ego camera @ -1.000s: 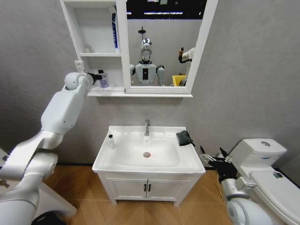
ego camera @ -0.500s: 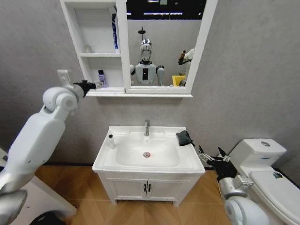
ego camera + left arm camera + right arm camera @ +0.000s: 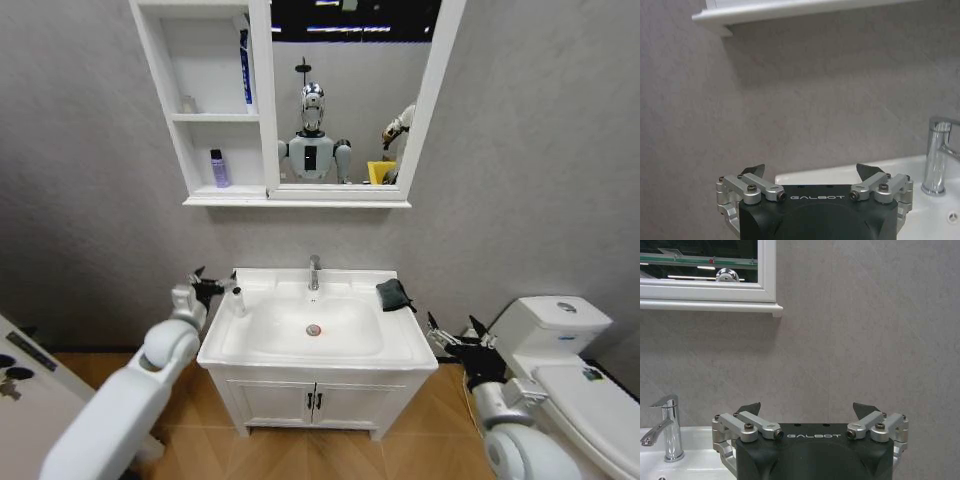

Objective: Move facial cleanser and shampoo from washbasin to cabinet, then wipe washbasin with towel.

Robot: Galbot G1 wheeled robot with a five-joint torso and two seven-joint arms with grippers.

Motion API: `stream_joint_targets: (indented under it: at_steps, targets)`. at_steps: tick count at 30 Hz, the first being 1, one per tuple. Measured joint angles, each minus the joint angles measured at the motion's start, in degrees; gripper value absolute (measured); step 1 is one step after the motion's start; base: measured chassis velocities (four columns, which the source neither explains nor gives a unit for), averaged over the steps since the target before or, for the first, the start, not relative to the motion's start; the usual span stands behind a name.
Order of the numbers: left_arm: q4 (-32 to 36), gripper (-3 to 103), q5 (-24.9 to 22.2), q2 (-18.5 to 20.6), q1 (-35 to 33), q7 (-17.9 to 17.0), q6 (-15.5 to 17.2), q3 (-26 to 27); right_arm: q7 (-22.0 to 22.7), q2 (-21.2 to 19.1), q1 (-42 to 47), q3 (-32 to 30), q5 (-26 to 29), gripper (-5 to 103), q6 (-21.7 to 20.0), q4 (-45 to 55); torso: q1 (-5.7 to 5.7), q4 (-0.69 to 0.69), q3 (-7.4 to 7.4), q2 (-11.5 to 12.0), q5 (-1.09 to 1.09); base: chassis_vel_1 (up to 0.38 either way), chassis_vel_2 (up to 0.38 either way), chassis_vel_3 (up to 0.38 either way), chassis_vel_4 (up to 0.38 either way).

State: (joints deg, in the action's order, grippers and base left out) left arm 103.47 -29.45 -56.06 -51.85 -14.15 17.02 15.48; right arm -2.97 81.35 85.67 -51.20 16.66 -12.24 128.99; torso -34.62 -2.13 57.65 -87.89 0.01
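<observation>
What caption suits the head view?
Open left pincer beside washbasin; purple bottle in cabinet.

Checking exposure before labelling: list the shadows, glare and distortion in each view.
Head view: even light; the mirror reflects ceiling light strips at its top, and its frame splays outward, likely lens distortion. Left wrist view: soft shadow under the cabinet ledge, bright streaks on the chrome tap. Right wrist view: light strips in the mirror, shadow beneath its frame.
</observation>
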Motion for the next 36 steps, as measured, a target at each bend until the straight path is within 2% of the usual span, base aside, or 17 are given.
stream_joint_targets:
  at_steps: [2,6,10,21,30,31,33,35,36]
  targets:
    - [-2.59,100,2.72,-2.65,-1.68,0.28,-0.30,0.06,-0.04,0.21,-0.12,0.29,-0.32,100,0.03,0.06,0.00,0.00,0.00,0.00,0.00,0.000,0.000,0.000,0.000]
    - [-4.64,100,4.26,-4.60,-1.85,0.52,-0.82,0.27,-0.06,0.23,-0.19,0.47,-0.65,100,0.10,0.06,-0.01,-0.01,0.00,0.00,0.00,0.000,0.000,0.000,0.000]
    - [-10.06,100,6.94,-8.26,0.44,1.00,-1.17,-0.74,-0.07,0.09,-0.42,0.62,-0.79,100,0.11,0.09,-0.01,0.01,0.00,0.00,0.00,0.000,0.000,0.000,0.000]
    - [-19.47,100,11.47,-12.92,5.79,2.15,-2.31,-1.80,0.02,0.14,0.16,-0.38,-0.55,100,0.94,-0.08,-0.02,0.01,0.01,0.01,-0.01,0.000,0.000,0.000,0.000]
    - [-25.69,100,12.83,-14.56,9.72,2.20,-3.77,-1.61,0.19,0.30,0.03,-0.44,-0.94,100,1.32,-0.51,-0.01,0.00,0.01,0.01,-0.01,0.000,0.000,0.000,0.000]
    - [-26.85,103,12.55,-14.78,10.58,2.33,-3.90,-1.53,0.22,0.40,-0.02,-0.42,-1.14,100,1.43,-0.73,-0.02,-0.01,0.01,0.01,-0.01,0.000,0.000,0.000,0.000]
    - [-27.41,100,12.11,-14.93,11.01,2.53,-4.04,-1.50,0.25,0.47,-0.05,-0.40,-1.24,100,1.47,-0.83,-0.01,-0.01,0.01,0.01,-0.01,0.000,0.000,0.000,0.000]
    - [-28.54,90,11.07,-15.28,11.86,3.31,-4.35,-1.50,0.32,0.60,-0.06,-0.39,-1.36,100,1.56,-1.00,-0.02,0.00,0.01,0.01,-0.01,0.000,0.000,0.000,0.000]
    - [-28.54,90,11.07,-15.28,11.86,3.31,-4.35,-1.50,0.32,0.60,-0.06,-0.39,-1.36,100,1.56,-1.00,-0.02,0.00,0.01,0.01,-0.01,0.000,0.000,0.000,0.000]
